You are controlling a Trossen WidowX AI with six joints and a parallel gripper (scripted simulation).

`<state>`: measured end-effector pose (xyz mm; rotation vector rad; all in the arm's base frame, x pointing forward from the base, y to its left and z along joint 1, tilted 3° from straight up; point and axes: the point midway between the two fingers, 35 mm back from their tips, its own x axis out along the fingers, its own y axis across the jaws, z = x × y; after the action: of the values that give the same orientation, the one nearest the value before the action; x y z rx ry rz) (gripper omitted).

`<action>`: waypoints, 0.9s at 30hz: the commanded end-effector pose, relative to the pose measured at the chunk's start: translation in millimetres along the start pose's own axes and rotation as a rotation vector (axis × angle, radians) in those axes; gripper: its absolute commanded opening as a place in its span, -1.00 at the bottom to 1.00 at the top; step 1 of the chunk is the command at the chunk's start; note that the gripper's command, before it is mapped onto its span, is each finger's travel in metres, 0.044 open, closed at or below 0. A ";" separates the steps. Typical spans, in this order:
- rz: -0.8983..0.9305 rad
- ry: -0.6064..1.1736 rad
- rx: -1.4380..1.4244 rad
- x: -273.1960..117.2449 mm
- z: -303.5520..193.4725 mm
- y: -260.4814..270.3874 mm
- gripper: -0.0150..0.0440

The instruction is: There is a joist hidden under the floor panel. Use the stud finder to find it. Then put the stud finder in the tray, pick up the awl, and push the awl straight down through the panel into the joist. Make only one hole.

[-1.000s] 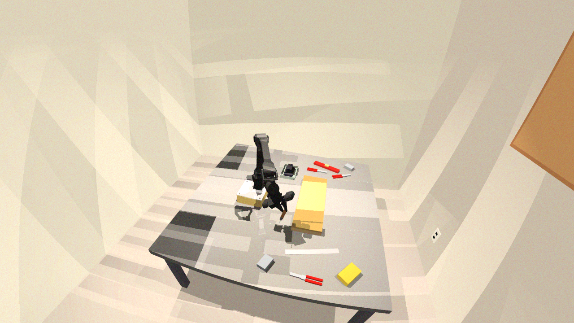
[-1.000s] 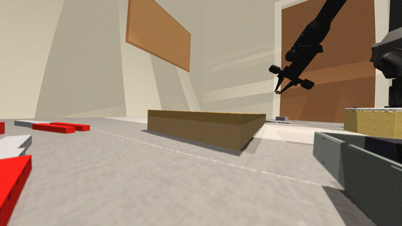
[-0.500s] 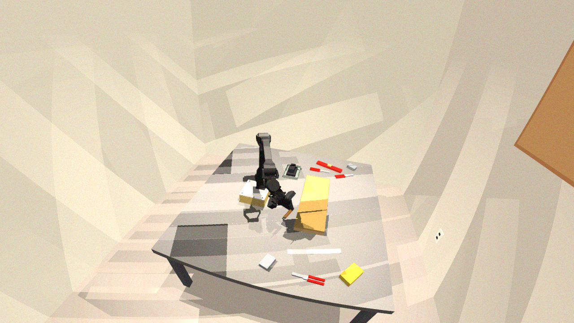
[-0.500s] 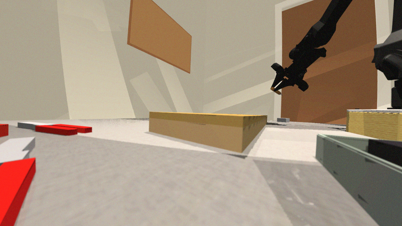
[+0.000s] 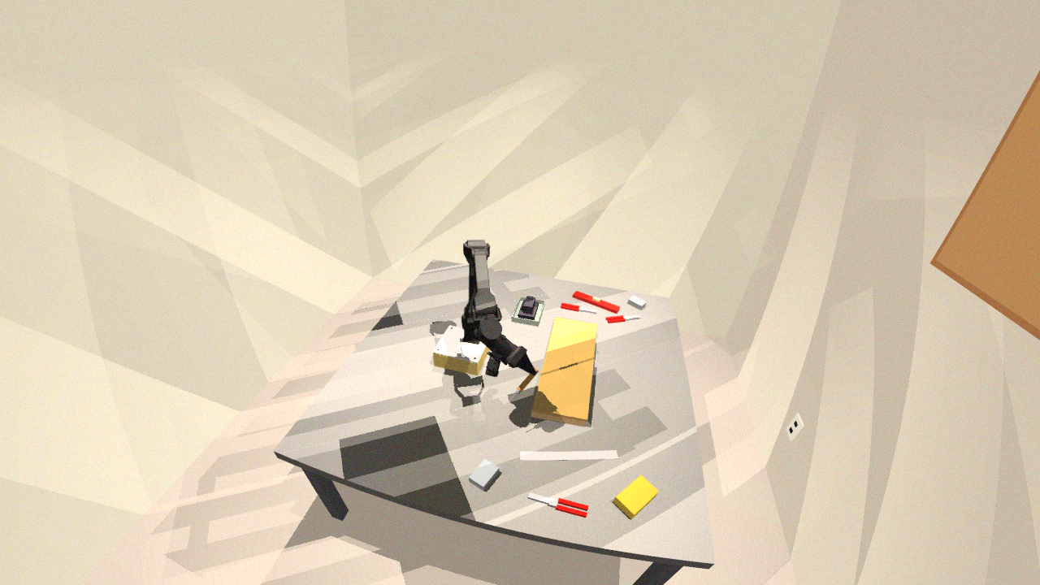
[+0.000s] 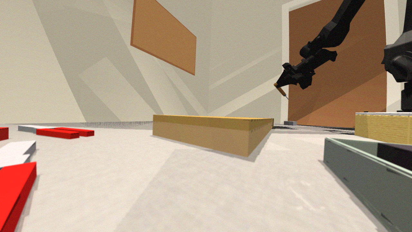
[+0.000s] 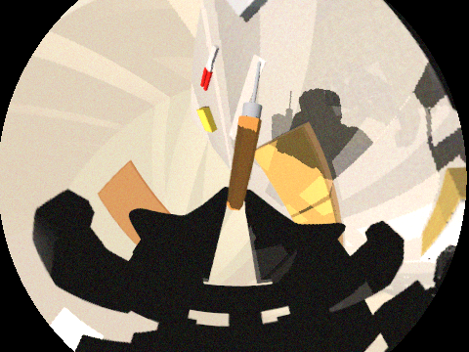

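Near one edge of the surface (image 5: 407,392) (image 6: 207,184), a yellow block (image 5: 635,496) (image 7: 206,119) lies beside red-handled pliers (image 5: 558,504) (image 7: 209,70), with a pale gray block (image 5: 484,474) farther along. A long white strip (image 5: 568,455) lies between these and the surface's middle. Toward the opposite edge, a red bar with a pale center (image 5: 585,298) lies near two red-handled tools and a small light block (image 5: 637,301). An orange-brown board (image 5: 999,218) (image 6: 165,38) (image 7: 131,198) hangs on the wall.
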<state>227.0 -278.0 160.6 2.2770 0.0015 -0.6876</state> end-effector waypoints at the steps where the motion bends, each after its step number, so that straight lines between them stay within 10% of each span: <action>1: 0.035 0.051 0.108 -4.4 -8.1 5.5 -0.49; 27: 0.009 0.373 0.764 -28.4 -47.4 17.2 -0.49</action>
<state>230.3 -258.8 205.7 3.0302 -0.1285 -0.3066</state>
